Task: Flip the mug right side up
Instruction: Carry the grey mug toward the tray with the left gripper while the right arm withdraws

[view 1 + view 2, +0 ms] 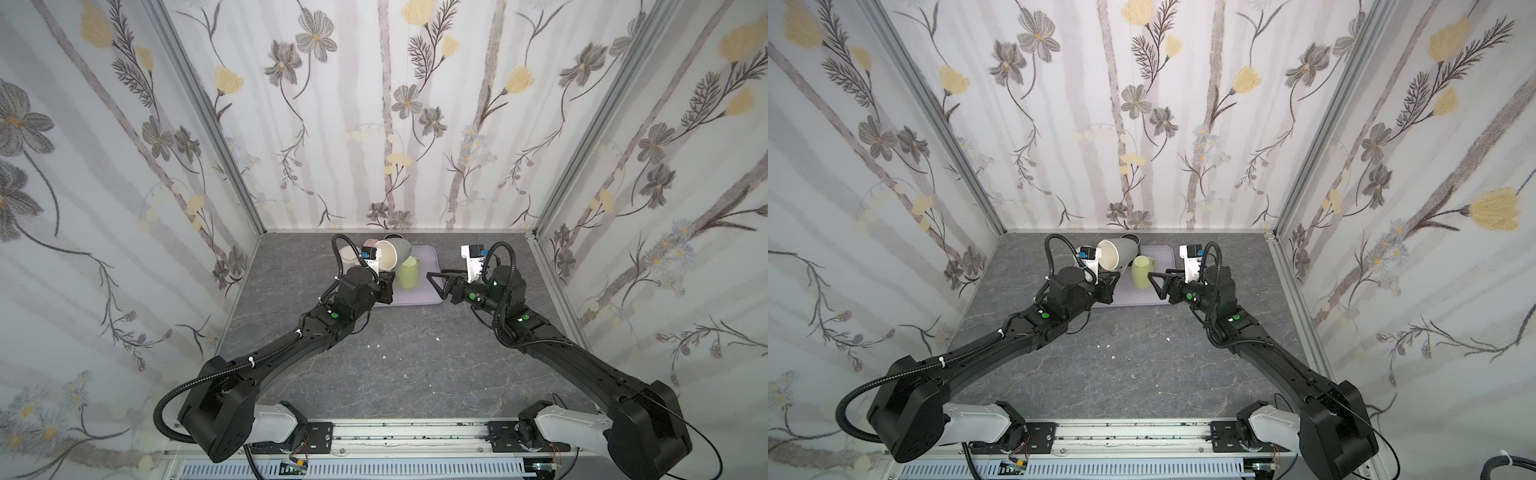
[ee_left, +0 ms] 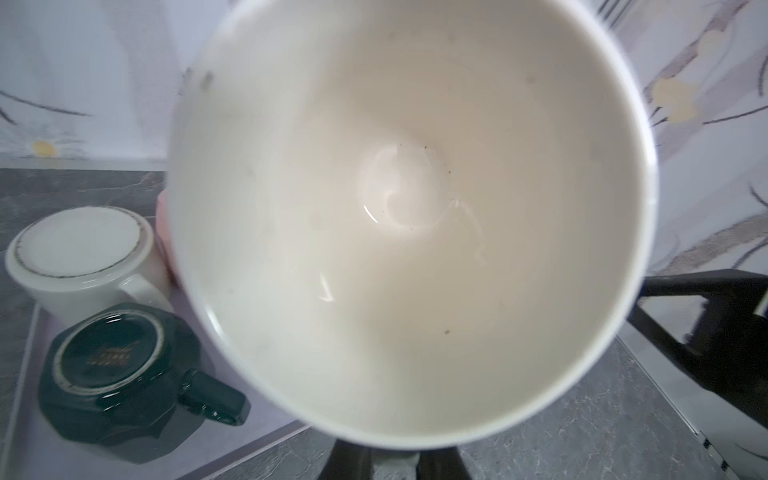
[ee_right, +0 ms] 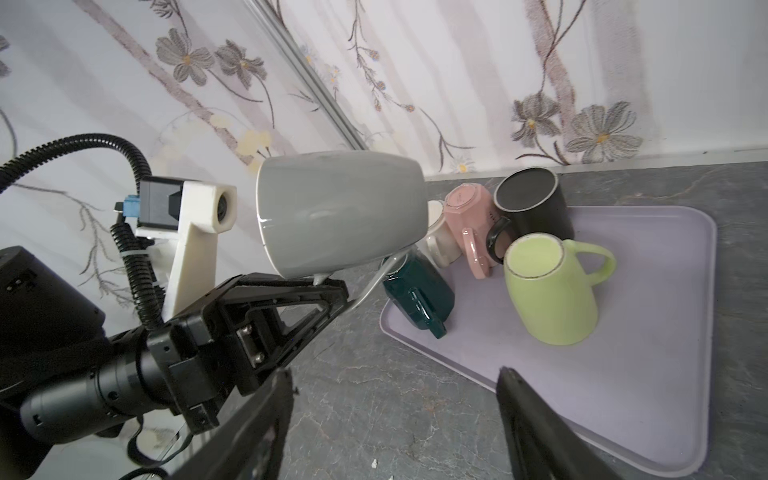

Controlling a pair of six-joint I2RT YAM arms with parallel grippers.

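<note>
A grey mug [image 1: 397,252] [image 1: 1120,250] with a cream inside hangs on its side above the tray's left end, mouth toward the left arm. My left gripper [image 1: 386,277] [image 1: 1109,279] [image 3: 332,286] is shut on it from below, at its handle [image 3: 374,284]. The left wrist view is filled by the mug's empty inside [image 2: 407,208], with my left gripper [image 2: 395,461] at the rim. My right gripper [image 1: 434,283] [image 1: 1155,281] [image 3: 395,374] stands open and empty over the table by the tray's front edge, close to the green mug.
On a lavender tray [image 1: 424,300] [image 3: 623,374] a light green mug [image 1: 407,272] [image 3: 548,291] stands upside down. Behind it cluster upside-down black [image 3: 532,199], pink [image 3: 465,212], white [image 2: 79,249] and dark green [image 2: 120,374] mugs. The back wall runs just behind the tray.
</note>
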